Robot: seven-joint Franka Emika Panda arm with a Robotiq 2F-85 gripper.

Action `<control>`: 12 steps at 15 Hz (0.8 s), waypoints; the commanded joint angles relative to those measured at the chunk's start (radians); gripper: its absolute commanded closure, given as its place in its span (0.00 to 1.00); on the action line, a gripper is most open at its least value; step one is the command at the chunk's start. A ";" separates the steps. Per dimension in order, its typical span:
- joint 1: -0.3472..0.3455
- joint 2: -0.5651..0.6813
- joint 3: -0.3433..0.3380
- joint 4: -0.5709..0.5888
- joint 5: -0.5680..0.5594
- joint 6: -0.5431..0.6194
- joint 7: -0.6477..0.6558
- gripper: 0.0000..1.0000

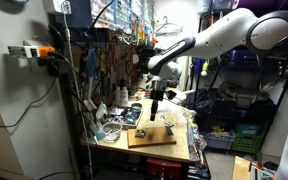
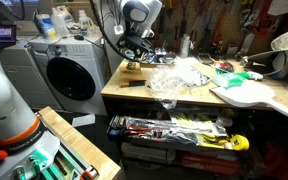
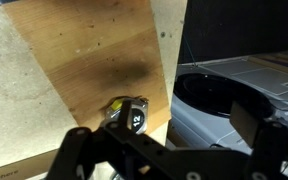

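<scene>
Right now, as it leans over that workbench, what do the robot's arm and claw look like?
The arm is glossy white, built of fat rounded segments with darker bands at the joints. It ends in a black gripper, slimmer than the arm, with two angular fingers seen in the wrist view. The marking FRANKA EMIKA is legible on the arm's base.

We count one wooden board [image 1: 151, 135] on the counter [image 2: 124, 88], at the end edge nearest the laundry appliance. On that board we count one small silver-and-yellow item [image 3: 129, 113]; it looks like a tape measure. We count one heap of crumpled clear plastic [image 2: 179, 75] toward the middle of the counter. One white washing machine [image 2: 69, 75] stands just off that end edge. We count one robot arm [image 1: 219, 35], carrying one gripper [image 1: 156, 107].
</scene>
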 commanded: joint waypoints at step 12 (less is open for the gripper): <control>-0.036 0.296 0.106 0.259 -0.062 0.080 0.243 0.00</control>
